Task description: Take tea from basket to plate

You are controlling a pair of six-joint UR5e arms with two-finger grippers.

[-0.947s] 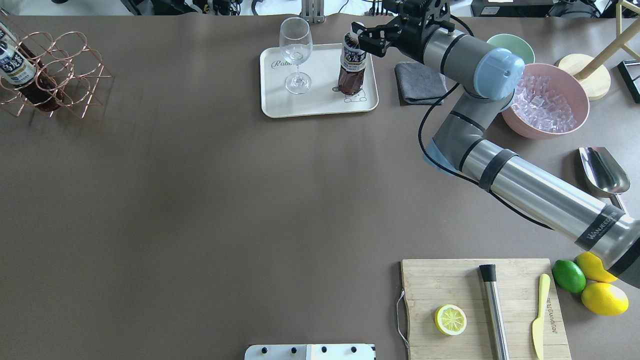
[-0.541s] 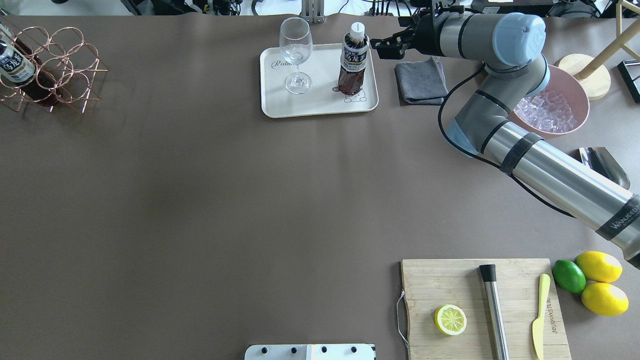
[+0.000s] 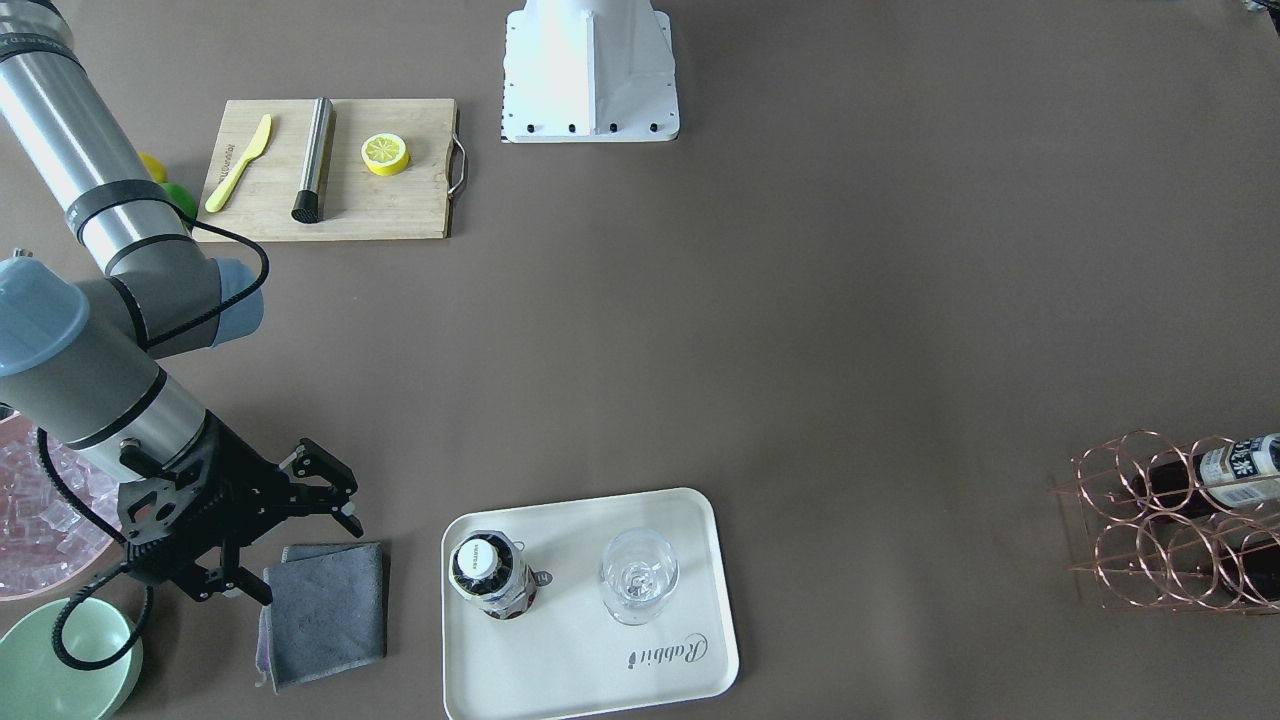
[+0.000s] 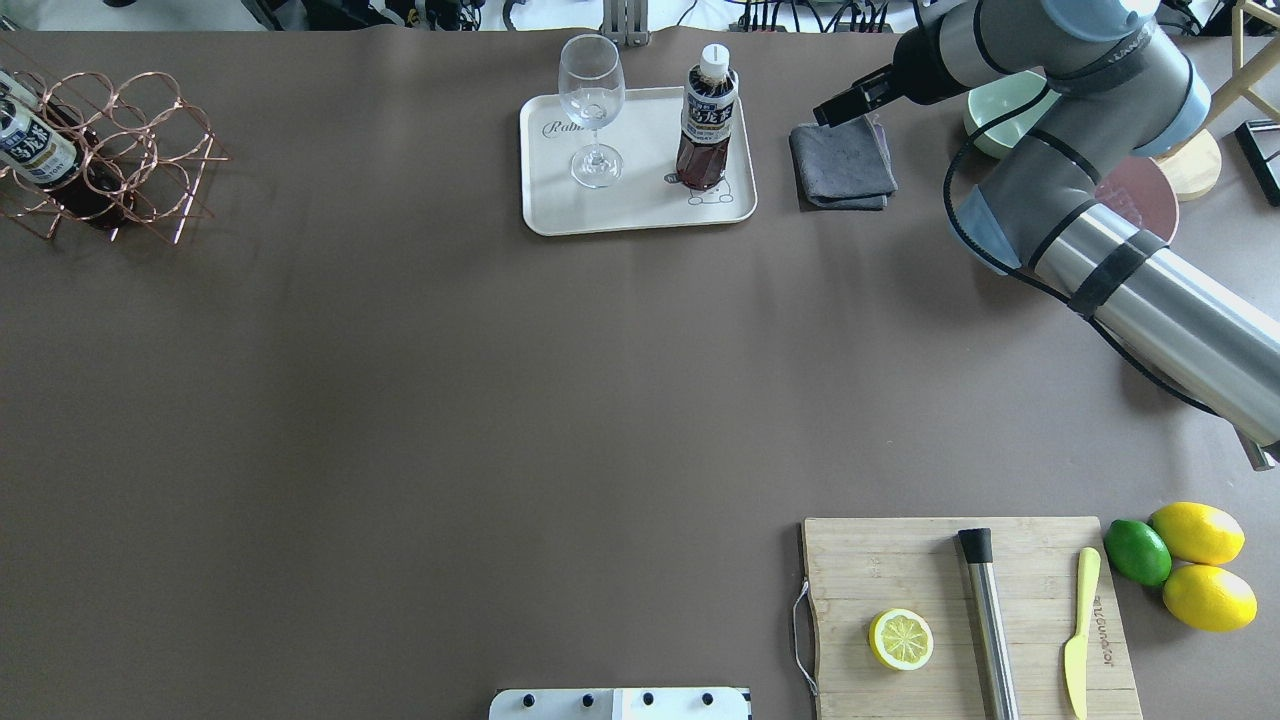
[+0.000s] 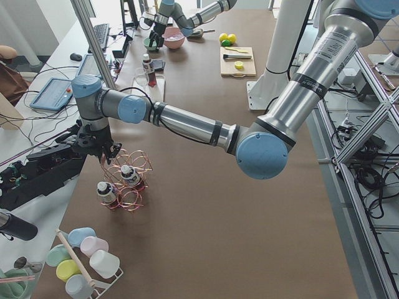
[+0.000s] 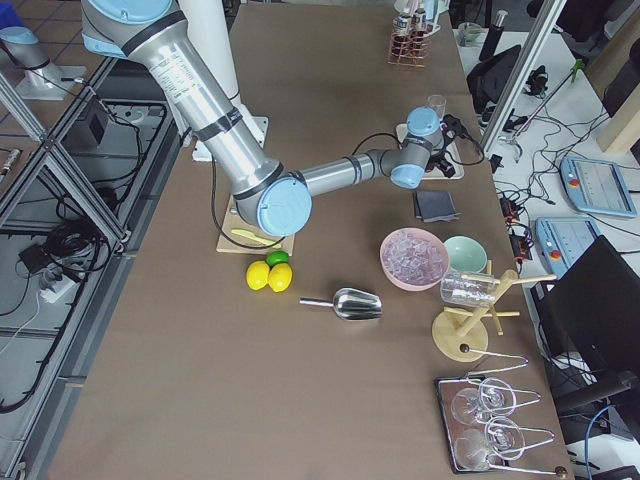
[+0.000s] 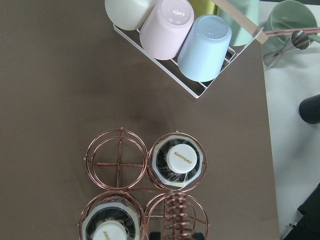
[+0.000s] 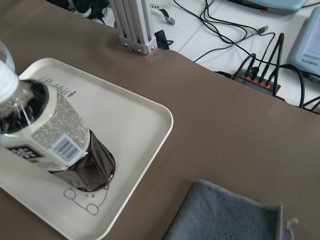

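Observation:
The tea (image 4: 706, 125) stands upright on the right part of the cream plate (image 4: 640, 212), by the bear drawing; it also shows in the front view (image 3: 490, 575) and the right wrist view (image 8: 45, 140). My right gripper (image 3: 310, 560) is open and empty, to the right of the plate above a grey cloth. The copper basket (image 4: 150, 130) sits at the far left with two more bottles (image 7: 178, 160) in its cells. My left gripper (image 5: 103, 156) hangs over the basket handle; I cannot tell if it is open or shut.
A wine glass (image 4: 592, 100) stands on the plate left of the tea. The grey cloth (image 4: 843, 165), a mint bowl (image 4: 990, 110) and a pink bowl of ice (image 3: 30, 530) lie right of the plate. A cutting board (image 4: 960, 610) is at the front right. A cup rack (image 7: 175, 35) stands beyond the basket.
My right gripper has let go of the tea's top and drawn back to the right, past the cloth. The tea stays upright on the plate. The basket has shifted slightly.

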